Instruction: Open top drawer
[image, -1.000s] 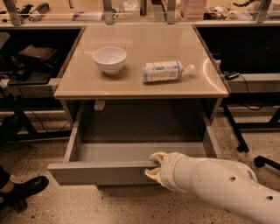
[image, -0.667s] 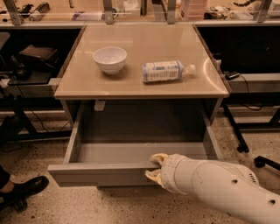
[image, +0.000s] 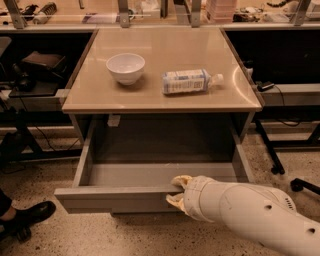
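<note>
Camera view: gripper (image: 175, 190) jaws pinch the top drawer (image: 115, 199) by its front lip, box wide open behind them, so next is probably just letting go.

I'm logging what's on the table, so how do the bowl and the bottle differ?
The bowl is round, plain white and upright; the bottle is long, labelled and lying on its side. The bowl sits left of the bottle in view. Both rest on the tabletop, above the open top drawer, whose front the gripper grips.
</note>
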